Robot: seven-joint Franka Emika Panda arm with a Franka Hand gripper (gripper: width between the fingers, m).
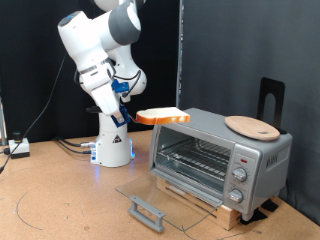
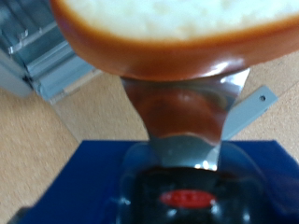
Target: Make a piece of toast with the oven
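The piece of toast [image 1: 163, 116], a pale slice with a golden-brown crust, is held flat in the air just above the oven's upper corner on the exterior view's left. My gripper [image 1: 120, 115] is shut on the handle of a spatula that carries it. In the wrist view the toast [image 2: 177, 23] fills the picture's upper part, with the spatula's metal blade under it. The silver-grey oven [image 1: 235, 140] stands with its glass door [image 1: 170, 192] folded down flat and its wire rack [image 1: 195, 155] showing inside. Part of the oven [image 2: 37, 51] also shows in the wrist view.
A round wooden board [image 1: 252, 126] lies on the oven's top. The oven sits on a wooden base [image 1: 205, 203]. The door handle [image 1: 147, 212] sticks out towards the exterior view's bottom. A black stand [image 1: 271, 100] rises behind the oven. Cables [image 1: 60, 143] lie by the robot's base.
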